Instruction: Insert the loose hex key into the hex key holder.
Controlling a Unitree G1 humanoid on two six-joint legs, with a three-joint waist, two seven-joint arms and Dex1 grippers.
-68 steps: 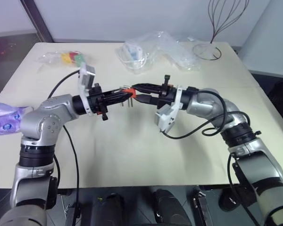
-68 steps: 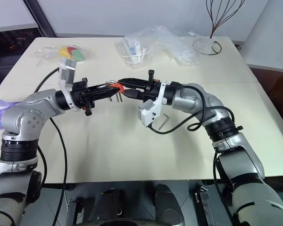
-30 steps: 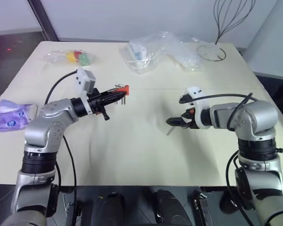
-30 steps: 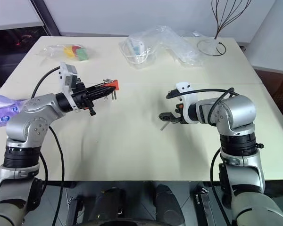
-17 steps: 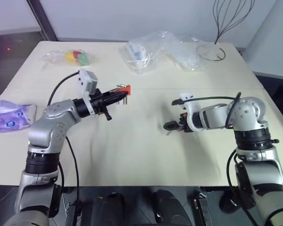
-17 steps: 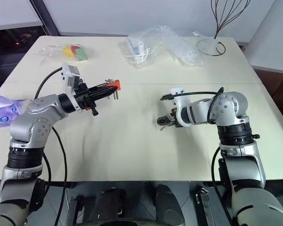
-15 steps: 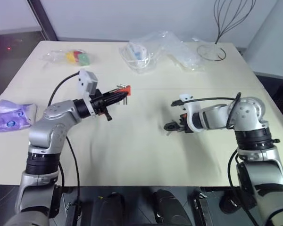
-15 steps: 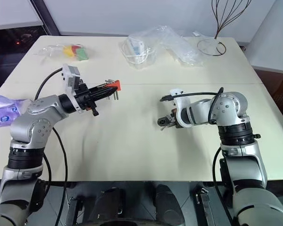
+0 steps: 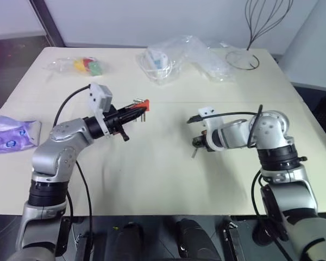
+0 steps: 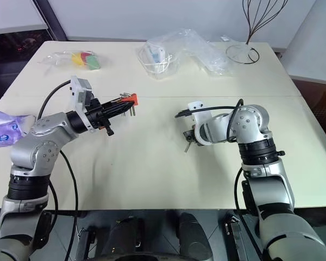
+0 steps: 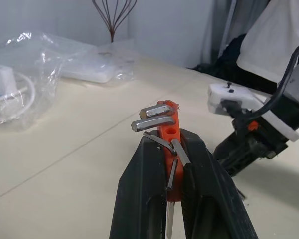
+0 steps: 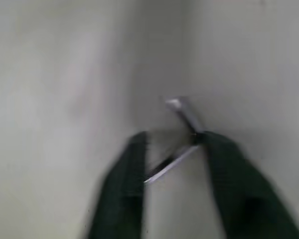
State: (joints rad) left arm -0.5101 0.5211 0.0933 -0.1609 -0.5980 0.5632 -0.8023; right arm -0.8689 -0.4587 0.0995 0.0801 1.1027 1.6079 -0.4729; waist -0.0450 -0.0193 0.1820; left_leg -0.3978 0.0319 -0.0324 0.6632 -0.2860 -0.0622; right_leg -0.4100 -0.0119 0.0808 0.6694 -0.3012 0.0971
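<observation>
The left gripper is clamping the hex key holder (keys sticking out) above the table. At its four o'clock, the right gripper is pointing down, fingers closing around the loose hex key lying on the table.

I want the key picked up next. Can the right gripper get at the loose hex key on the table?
Probably yes: the right gripper points down with the loose hex key between its fingers, nothing in the way.
</observation>
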